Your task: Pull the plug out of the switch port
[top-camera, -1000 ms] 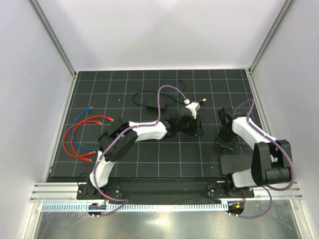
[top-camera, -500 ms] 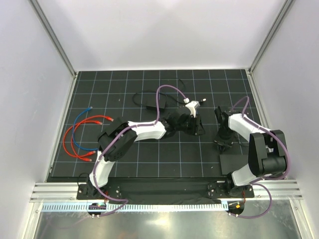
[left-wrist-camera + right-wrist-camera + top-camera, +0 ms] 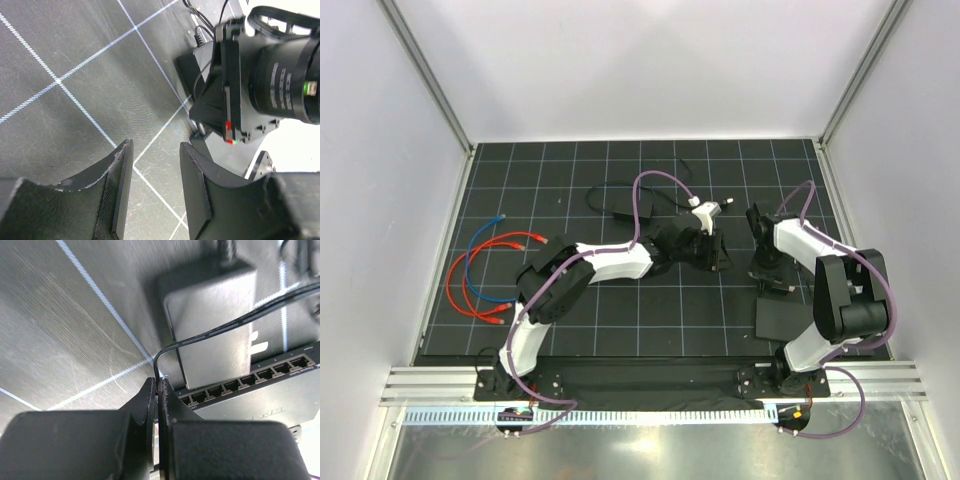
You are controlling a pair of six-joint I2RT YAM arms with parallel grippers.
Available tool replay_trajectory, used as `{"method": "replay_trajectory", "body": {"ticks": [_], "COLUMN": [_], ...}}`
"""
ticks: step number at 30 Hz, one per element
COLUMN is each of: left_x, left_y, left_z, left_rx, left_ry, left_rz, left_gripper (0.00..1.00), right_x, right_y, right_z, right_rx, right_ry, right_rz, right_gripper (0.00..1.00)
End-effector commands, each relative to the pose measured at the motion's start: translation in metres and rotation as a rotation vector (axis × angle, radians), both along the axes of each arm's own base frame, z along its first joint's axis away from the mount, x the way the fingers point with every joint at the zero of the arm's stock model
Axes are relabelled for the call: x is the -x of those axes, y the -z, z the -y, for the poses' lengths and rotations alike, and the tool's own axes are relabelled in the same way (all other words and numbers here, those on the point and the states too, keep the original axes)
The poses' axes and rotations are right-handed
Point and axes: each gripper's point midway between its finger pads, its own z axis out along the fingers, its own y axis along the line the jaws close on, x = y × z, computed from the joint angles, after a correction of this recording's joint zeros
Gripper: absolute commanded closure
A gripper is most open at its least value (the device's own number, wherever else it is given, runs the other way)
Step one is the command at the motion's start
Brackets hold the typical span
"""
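Black gridded counter (image 3: 570,170), hemmed by white walls (image 3: 380,250) at left, back and right, with a metal rail (image 3: 430,382) along the near edge. Most bare mat along the back row and at near-centre between the two bases.

Counted:
- two arms: left arm (image 3: 610,262) stretched to mid-mat, right arm (image 3: 810,250) folded inward
- one switch, one power brick (image 3: 210,315)
- one blue cable (image 3: 480,235)
- red cables (image 3: 455,285) looped at far left, number hard to tell

Switch (image 3: 260,400) right of centre, close before the right jaws. Flat, matte black, row of sockets along the edge facing the brick, brick just beside that edge.

Right jaws pinched almost closed on a thin black cord (image 3: 225,326). Left jaws parted a narrow way, nothing between, low over the mat
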Motion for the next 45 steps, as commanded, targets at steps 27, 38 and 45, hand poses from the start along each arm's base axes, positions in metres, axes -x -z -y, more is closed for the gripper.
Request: {"method": "replay_trajectory", "body": {"ticks": [27,38,45], "left_x": [0.004,0.011,0.011], "left_y": [-0.004,0.003,-0.002], "left_z": [0.028,0.036,0.027], "left_rx": [0.010,-0.001,0.028], "left_ry": [0.056,0.077,0.038], "left_rz": [0.025,0.015,0.028], "left_gripper": [0.49,0.50,0.53], "right_x": [-0.098,-0.086,-0.077], "right_y": [-0.015,-0.022,-0.025], "right_z": [-0.019,-0.012,-0.017], "right_rx": [-0.046,-0.064,-0.123], "right_ry": [-0.006,-0.057,-0.073], "right_rz": [0.169,0.181,0.204], "right_gripper": [0.91,0.65,0.55]}}
